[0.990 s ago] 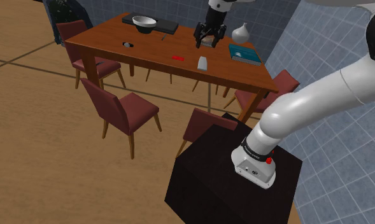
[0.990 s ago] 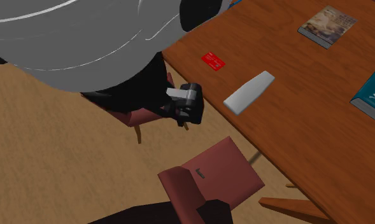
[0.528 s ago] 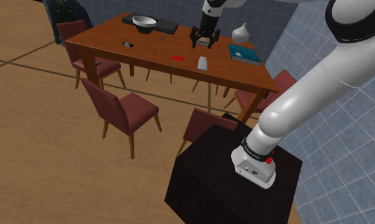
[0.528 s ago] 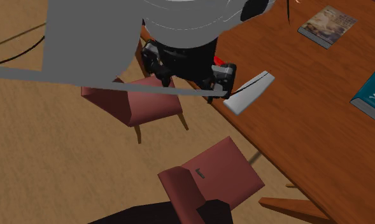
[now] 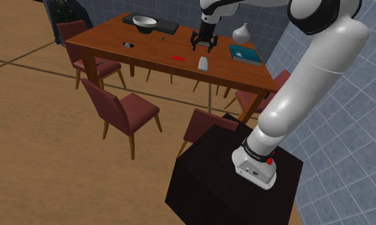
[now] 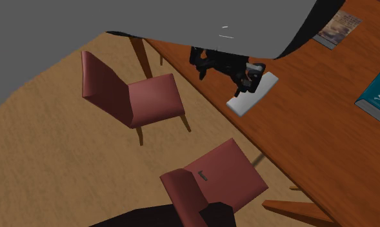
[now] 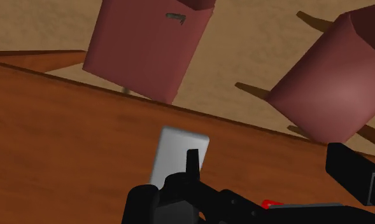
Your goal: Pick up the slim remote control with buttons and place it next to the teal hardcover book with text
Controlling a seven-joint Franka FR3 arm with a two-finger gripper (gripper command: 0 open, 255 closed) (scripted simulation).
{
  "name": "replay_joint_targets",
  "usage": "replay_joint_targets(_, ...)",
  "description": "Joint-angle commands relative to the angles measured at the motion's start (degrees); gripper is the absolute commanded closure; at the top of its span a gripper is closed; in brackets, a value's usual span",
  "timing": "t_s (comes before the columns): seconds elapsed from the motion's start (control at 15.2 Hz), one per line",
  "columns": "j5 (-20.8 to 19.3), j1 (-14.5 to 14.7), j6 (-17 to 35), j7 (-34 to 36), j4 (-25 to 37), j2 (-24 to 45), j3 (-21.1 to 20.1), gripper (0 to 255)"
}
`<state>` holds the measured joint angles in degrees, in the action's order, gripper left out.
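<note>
- Step in hand: reach toward the pick, nothing grabbed yet.
- Claw (image 5: 203, 43) hangs above the surface (image 5: 148, 51), fingers spread wide, nothing between them.
- Remote (image 5: 203, 62) is a pale grey slim slab lying flat on the surface near the edge on the chair side. No buttons can be made out on it.
- In the second exterior view one finger of the claw overlaps the remote around its middle and far part, the rest of the claw off to its left.
- In the wrist view the remote lies under one finger (image 7: 192, 162) rather than centred in the gap, so the line-up looks off.
- Teal book (image 5: 245, 54) lies flat further along the surface toward the shoulder view's right, apart from the remote, with bare wood between them.
- Next move, as I judge it: shift the claw sideways until the remote sits midway between the fingers, set the fingers across its narrow width, then drop straight down and close.
- The slab is thin and flat, so the fingers likely need to go nearly to the wood.
- The place step beside the book is not yet begun.
</note>
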<state>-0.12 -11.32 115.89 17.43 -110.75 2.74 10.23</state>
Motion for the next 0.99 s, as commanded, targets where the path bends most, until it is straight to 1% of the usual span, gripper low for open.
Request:
replay_joint_targets(0.0, 1.01, -0.99, 0.54, 0.28, 3.25, 4.27, 0.89, 0)
replay_joint_targets(0.4, 4.35, -4.46, 0.39, 1.22, 13.24, 15.78, 2.97, 0)
replay_joint_targets(0.79, 7.87, -8.89, -1.40, 2.60, 25.01, 27.54, 4.34, 0)
replay_joint_targets(0.92, 8.10, -9.18, -0.90, 2.65, 25.30, 28.43, 4.32, 0)
